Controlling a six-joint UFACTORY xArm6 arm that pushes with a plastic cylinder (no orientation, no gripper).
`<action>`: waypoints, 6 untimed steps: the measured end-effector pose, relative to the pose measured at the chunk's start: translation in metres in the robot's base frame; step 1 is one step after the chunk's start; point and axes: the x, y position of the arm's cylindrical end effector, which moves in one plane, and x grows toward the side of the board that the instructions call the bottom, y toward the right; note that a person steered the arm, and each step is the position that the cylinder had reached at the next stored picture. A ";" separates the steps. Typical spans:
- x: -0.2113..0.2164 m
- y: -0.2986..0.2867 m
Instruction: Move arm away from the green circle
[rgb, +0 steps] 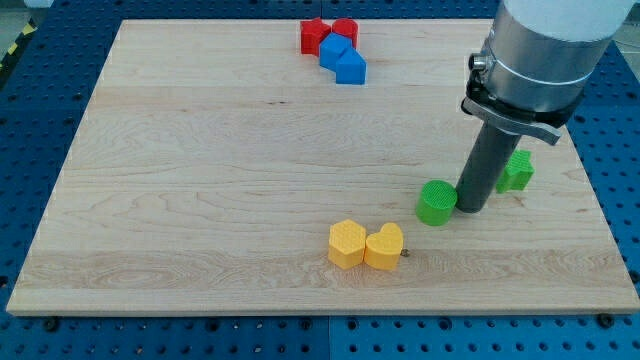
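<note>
The green circle (436, 202) is a short green cylinder on the wooden board (200, 180), right of centre. My tip (472, 208) rests on the board right next to it, at its right side, touching or nearly touching. A second green block (517, 171), star-like in shape, sits just right of the rod and is partly hidden behind it.
A yellow hexagon (347, 244) and a yellow heart (385, 246) sit side by side near the view's bottom, left of the green circle. At the view's top, two red blocks (314, 35) (345, 29) and two blue blocks (335, 49) (351, 68) are clustered together.
</note>
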 end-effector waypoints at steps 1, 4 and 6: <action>0.000 -0.016; 0.000 -0.083; 0.000 -0.088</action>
